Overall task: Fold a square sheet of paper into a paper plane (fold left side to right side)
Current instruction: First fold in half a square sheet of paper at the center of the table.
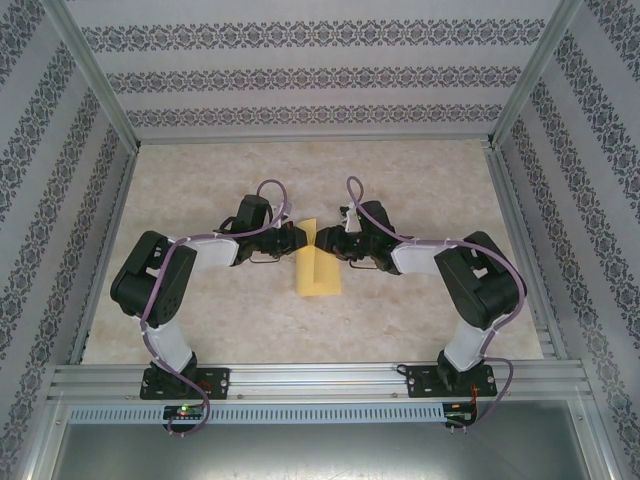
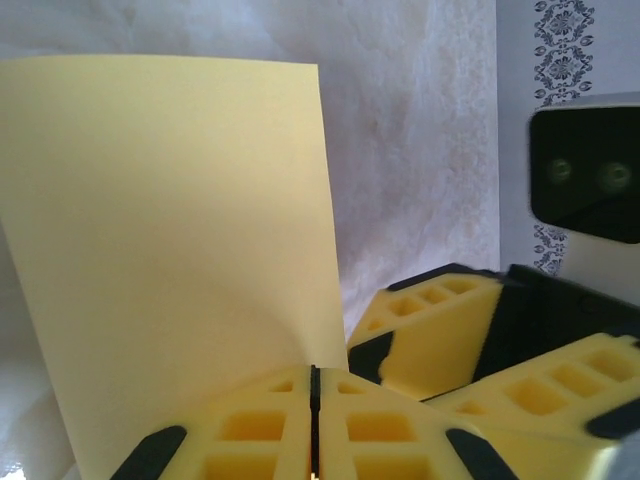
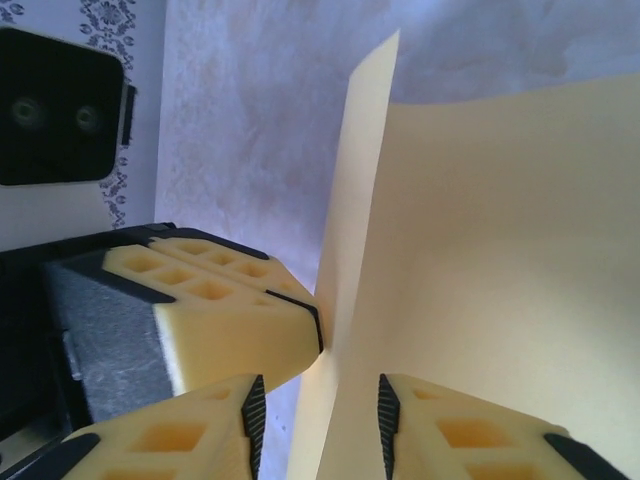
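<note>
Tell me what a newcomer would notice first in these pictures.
The thin yellow-orange square sheet of paper lies at the middle of the beige marbled table, with one flap standing upright. The left gripper is shut on its edge, while the right gripper straddles the raised flap with jaws apart.

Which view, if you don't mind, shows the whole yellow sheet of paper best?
Top external: the sheet of paper appears whole. The left wrist view gives a raised flap face-on; the right wrist view gives it edge-on.
</note>
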`<state>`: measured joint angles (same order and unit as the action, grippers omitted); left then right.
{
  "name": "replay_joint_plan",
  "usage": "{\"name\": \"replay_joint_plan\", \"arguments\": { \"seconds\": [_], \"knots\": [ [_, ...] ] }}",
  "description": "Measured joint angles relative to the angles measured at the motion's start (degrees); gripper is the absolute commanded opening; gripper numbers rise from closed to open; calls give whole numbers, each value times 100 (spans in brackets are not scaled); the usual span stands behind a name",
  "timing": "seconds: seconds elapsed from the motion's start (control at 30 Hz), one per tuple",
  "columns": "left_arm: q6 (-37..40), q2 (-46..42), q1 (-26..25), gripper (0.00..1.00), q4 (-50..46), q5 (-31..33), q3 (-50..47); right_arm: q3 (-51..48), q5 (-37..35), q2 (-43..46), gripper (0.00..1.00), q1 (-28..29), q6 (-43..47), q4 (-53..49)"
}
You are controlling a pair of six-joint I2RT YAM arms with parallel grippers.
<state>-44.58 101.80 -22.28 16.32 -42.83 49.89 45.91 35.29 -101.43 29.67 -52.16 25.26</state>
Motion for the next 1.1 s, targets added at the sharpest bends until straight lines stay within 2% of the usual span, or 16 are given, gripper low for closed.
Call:
{"name": "replay_joint_plan", "arguments": {
  "seconds": [0.3, 0.47, 0.57, 0.77, 0.9, 1.1],
  "knots": [
    [0, 48, -15, 9, -7, 107, 0, 83, 101, -192, 0, 50, -184, 59],
    [81, -103, -15, 15, -120, 157, 0, 197, 39, -192, 0, 48, 7, -315],
    [234, -472, -15, 30, -387, 293, 0, 245, -74, -186, 0, 44, 162, -575],
    [562, -1231, -15, 48, -1005, 761, -2, 376, -409, -144, 0, -31, 577, -1303],
    [673, -1202, -17, 52, -1233, 938, -72, 472, -739, -50, 0, -31, 859, -1799],
    [671, -540, -142, 55, -1300, 949, -72, 579, -1060, -11, 0, -31, 1134, -2280]
  ]
}}
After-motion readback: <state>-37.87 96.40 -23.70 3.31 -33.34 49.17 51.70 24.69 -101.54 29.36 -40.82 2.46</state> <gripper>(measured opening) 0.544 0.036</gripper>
